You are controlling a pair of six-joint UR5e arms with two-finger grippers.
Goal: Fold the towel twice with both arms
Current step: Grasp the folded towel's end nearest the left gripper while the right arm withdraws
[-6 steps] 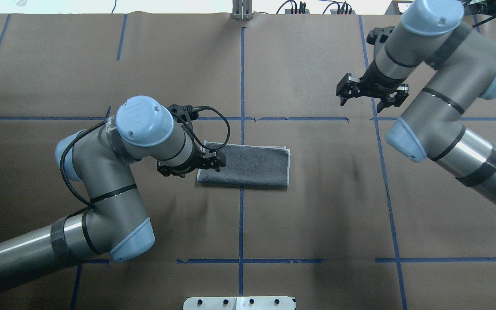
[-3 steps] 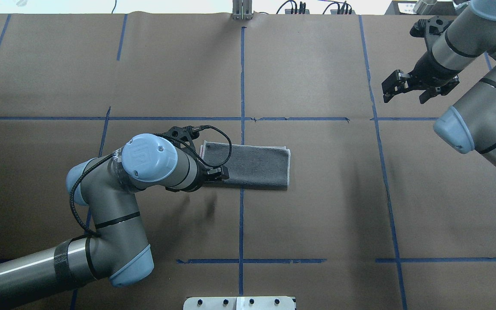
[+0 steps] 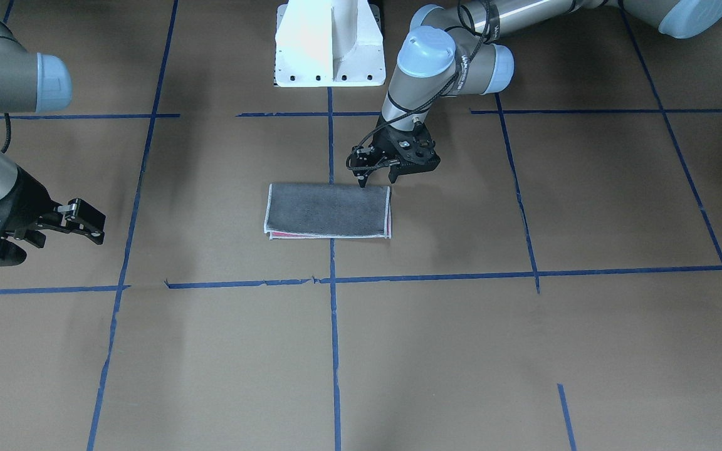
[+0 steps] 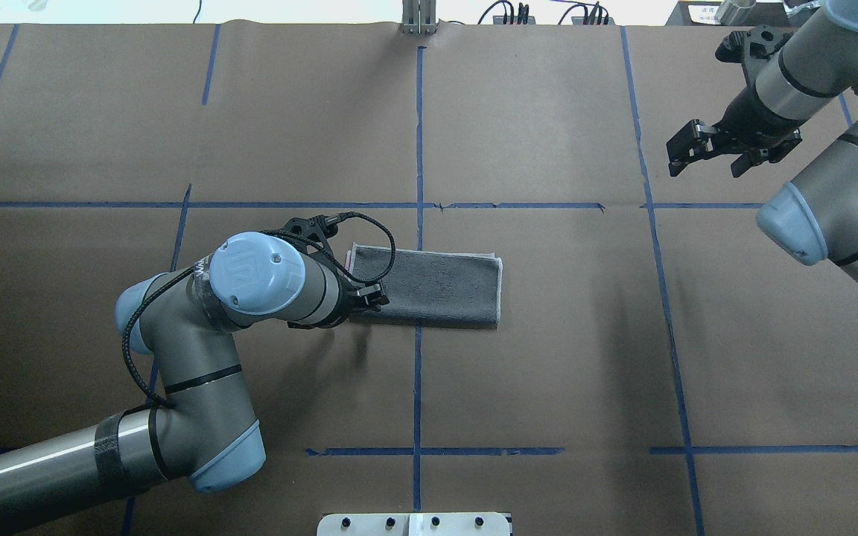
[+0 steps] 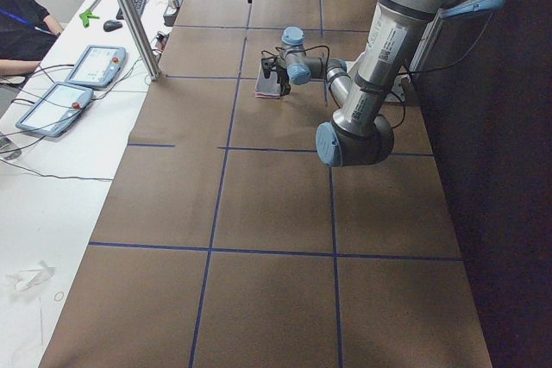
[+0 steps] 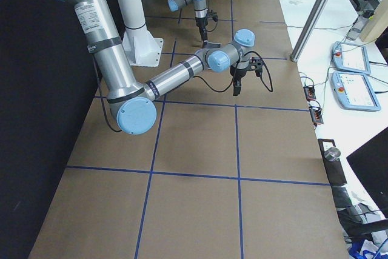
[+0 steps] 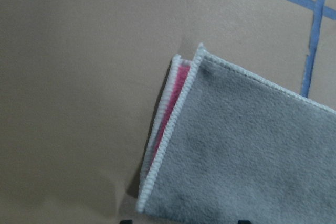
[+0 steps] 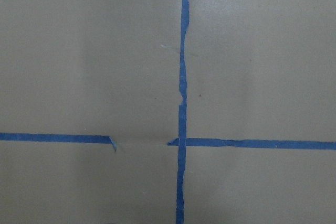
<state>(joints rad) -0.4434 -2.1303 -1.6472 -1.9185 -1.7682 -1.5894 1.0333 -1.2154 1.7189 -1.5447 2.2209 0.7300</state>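
Grey-faced, once-folded terry towel (image 4: pixel 440 286) lying flat, central on the brown paper surface (image 4: pixel 548 372).
Black two-finger left tool (image 3: pixel 376 181) spread apart at its robot-side corner, gripping nothing; right tool (image 4: pixel 704 171) wide, empty, well apart.

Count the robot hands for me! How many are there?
2. The left hand is open at the robot-side edge of the folded towel. The right hand is open and empty, far off over the table. None seem hidden.
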